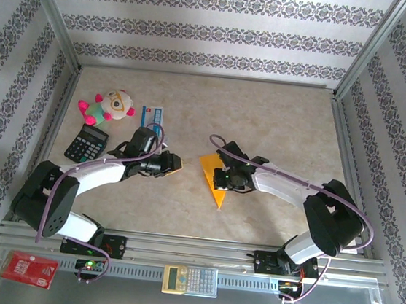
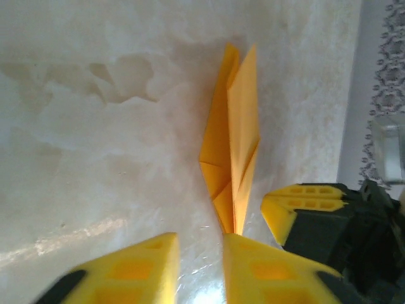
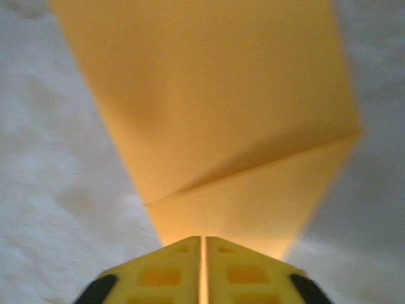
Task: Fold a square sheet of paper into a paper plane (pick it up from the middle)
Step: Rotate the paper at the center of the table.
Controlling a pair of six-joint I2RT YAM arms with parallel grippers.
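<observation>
Paper (image 1: pixel 211 166), folded to a pointed shape, is seen lying mid-tabletop (image 1: pixel 279 124) between the two hands. Its right edge is below the right hand (image 3: pixel 202 244), whose fingers are nearly shut but not gripping it. The left hand (image 2: pixel 199 253) is found just left of the paper, its fingers parted by a narrow gap with nothing gripped, and the paper's tip is pointed toward that gap.
</observation>
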